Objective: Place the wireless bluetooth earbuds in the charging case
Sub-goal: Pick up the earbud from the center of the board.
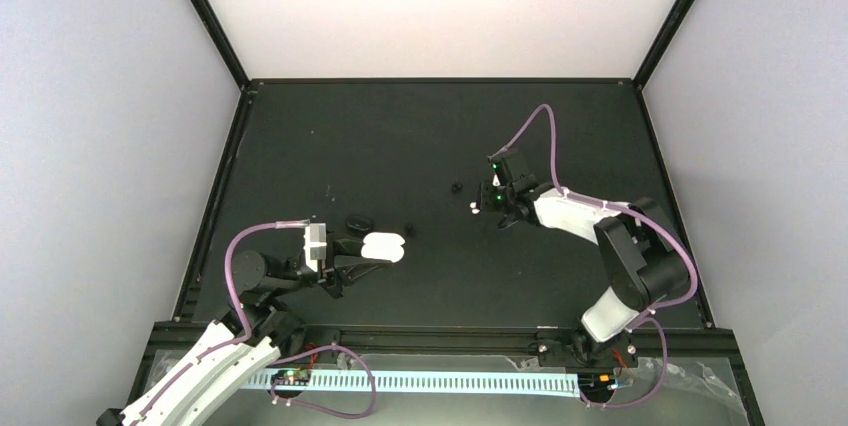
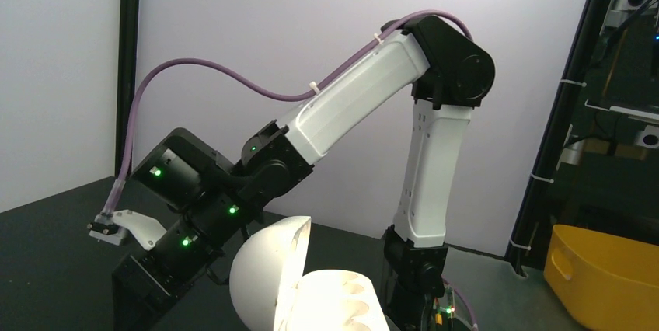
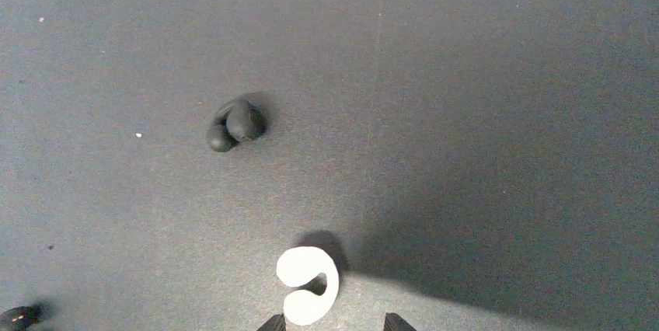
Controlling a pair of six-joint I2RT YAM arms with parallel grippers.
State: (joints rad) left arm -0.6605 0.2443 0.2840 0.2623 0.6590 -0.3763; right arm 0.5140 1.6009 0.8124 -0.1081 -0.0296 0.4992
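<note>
Right gripper (image 3: 333,322), jaws apart, over white earbud (image 3: 307,288); black earbud (image 3: 235,123) nearby.

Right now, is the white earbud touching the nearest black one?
Apart. The right wrist view shows a wide stretch of bare table between the white earbud and the black earbud.

A yellow bin (image 2: 600,267) stands just past the near edge of the black table (image 1: 400,131).

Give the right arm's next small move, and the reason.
Probably lower the right gripper around the white earbud: it lies loose on the mat just ahead of the parted jaws, while the left gripper holds the open white charging case.
</note>
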